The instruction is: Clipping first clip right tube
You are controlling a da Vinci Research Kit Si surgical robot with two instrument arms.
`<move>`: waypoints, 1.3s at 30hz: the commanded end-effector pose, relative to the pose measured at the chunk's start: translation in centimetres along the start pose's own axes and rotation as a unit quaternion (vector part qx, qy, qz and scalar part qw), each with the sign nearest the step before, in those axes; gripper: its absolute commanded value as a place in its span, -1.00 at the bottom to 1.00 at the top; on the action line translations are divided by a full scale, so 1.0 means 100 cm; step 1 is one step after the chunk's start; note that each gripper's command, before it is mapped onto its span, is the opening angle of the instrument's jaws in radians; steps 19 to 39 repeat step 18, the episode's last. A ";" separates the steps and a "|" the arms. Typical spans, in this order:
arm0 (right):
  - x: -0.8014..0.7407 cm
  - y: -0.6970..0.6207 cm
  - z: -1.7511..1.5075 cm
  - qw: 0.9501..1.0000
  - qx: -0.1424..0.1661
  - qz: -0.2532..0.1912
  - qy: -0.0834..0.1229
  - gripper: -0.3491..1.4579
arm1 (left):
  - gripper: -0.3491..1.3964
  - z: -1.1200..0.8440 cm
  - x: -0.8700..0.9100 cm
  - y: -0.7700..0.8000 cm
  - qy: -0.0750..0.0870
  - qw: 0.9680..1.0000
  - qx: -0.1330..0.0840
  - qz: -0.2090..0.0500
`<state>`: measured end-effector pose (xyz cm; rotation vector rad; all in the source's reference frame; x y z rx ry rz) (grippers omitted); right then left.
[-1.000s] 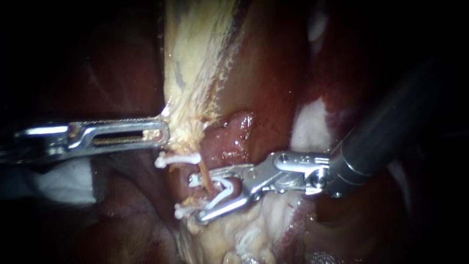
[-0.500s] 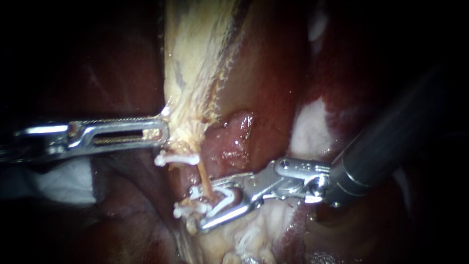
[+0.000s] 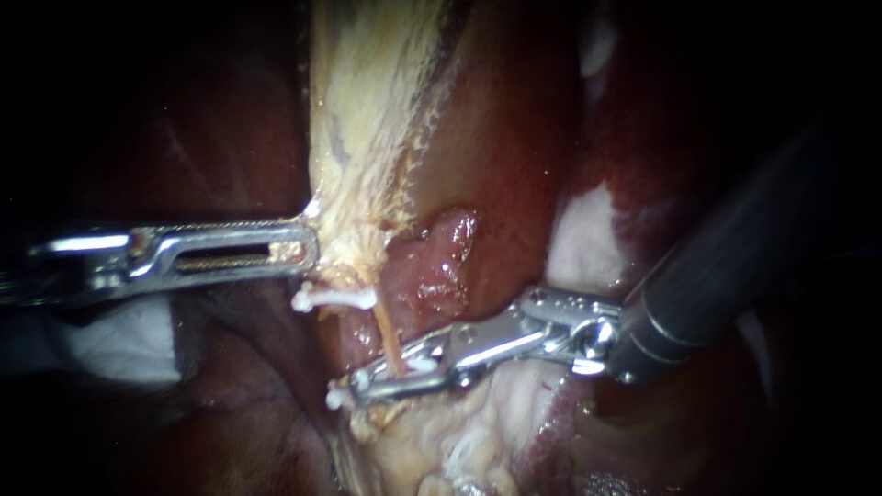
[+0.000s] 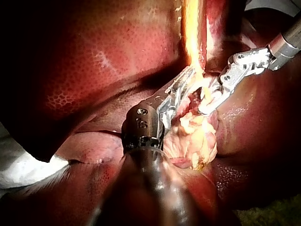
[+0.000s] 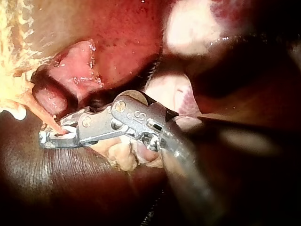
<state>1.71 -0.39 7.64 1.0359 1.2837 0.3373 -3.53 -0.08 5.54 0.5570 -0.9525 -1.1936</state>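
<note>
The left instrument (image 3: 308,248) has its shaft cut off at the left edge of the frame, and its jaw tips are buried in pale tissue (image 3: 358,138). The right instrument (image 3: 365,387) has a shaft that fades into darkness at upper right. Its jaws, clamped together, hide most of the clip (image 3: 337,398) and the tube (image 3: 385,332) where it passes between them.

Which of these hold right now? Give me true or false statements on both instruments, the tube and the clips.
1. The right instrument is closed on a clip around the thin tube. True.
2. The left instrument is open and clear of tissue. False: it is shut on the edge of the pale tissue.
3. An upper clip already sits beside the tube, between the two instruments. True.
4. The right instrument's shaft enters from the endoscope view's left. False: it enters from the right.
</note>
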 end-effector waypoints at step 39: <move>-0.0005 0.0000 0.0001 1.000 -0.009 0.004 -0.026 -1.00 | -1.00 0.0002 -0.0001 0.0005 0.000 1.000 0.000 0.000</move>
